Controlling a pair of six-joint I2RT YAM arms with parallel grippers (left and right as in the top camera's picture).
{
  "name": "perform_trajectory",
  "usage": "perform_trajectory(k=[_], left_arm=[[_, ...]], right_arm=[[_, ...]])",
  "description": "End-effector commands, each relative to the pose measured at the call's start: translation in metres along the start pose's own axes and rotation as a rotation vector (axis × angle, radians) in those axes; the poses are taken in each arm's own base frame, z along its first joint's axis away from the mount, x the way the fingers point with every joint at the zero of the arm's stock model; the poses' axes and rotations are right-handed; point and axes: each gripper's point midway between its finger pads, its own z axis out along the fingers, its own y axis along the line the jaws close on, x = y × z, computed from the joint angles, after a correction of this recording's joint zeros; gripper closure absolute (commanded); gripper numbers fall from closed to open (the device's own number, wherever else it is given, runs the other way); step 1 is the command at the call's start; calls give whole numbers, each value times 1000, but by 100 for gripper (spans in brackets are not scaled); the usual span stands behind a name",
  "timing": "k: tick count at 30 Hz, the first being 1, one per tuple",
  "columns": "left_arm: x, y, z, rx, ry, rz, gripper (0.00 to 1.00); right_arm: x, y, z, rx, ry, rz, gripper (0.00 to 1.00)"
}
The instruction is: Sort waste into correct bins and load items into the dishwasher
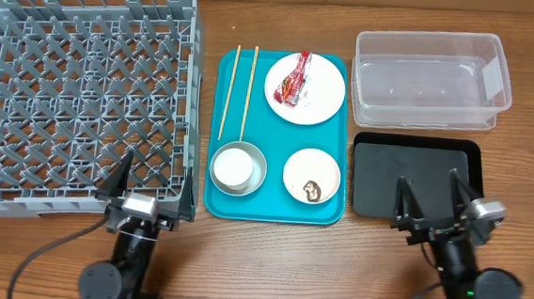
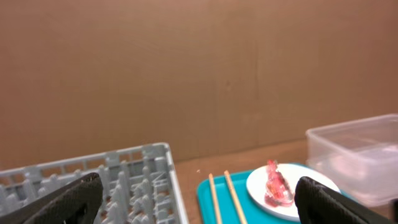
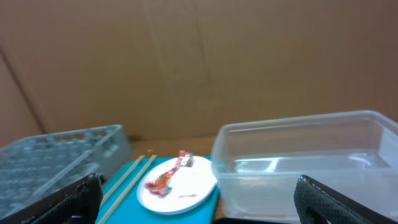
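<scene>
On the teal tray (image 1: 273, 205) lie two chopsticks (image 1: 238, 91) and a white plate (image 1: 319, 101) bearing the red-and-white wrapper (image 1: 293, 81). A metal bowl (image 1: 257, 174) there holds a white cup (image 1: 234, 164). A small white bowl (image 1: 303, 166) holds a brown lump (image 1: 312, 189); rice grains are too small to tell. The grey rack (image 1: 89, 0) stands at left. The clear tub (image 1: 430, 38) and black tray (image 1: 378, 176) are at right. My left gripper (image 1: 158, 178) is open over the rack's near right corner. My right gripper (image 1: 428, 184) is open over the black tray.
The left wrist view shows the rack (image 2: 134, 180), chopsticks (image 2: 224, 199), wrapper (image 2: 277, 186) and tub (image 2: 354, 155) ahead. The right wrist view shows the plate (image 3: 196, 183), wrapper (image 3: 168, 174) and tub (image 3: 305, 162). A cardboard wall closes the far side.
</scene>
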Motion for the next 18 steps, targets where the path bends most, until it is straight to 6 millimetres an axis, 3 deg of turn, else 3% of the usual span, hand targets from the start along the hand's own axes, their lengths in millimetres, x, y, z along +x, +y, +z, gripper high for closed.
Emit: perform_trajectory(k=[1, 6, 11, 14, 16, 18], left_arm=[[-54, -8, 4, 64, 11, -30, 0], [-82, -15, 28, 150, 217, -93, 0], [-106, -25, 64, 264, 400, -193, 0], [-108, -27, 82, 295, 512, -261, 0], [-104, -26, 91, 300, 579, -288, 0], [-96, -25, 98, 297, 638, -312, 0]], right_arm=[[-64, 27, 5, -63, 28, 58, 0], [-80, 40, 52, -93, 329, 145, 0], [-77, 41, 107, -82, 621, 205, 0], [-73, 41, 140, -82, 722, 253, 0], [-64, 58, 155, -162, 804, 414, 0], [-59, 76, 172, -302, 824, 467, 0]])
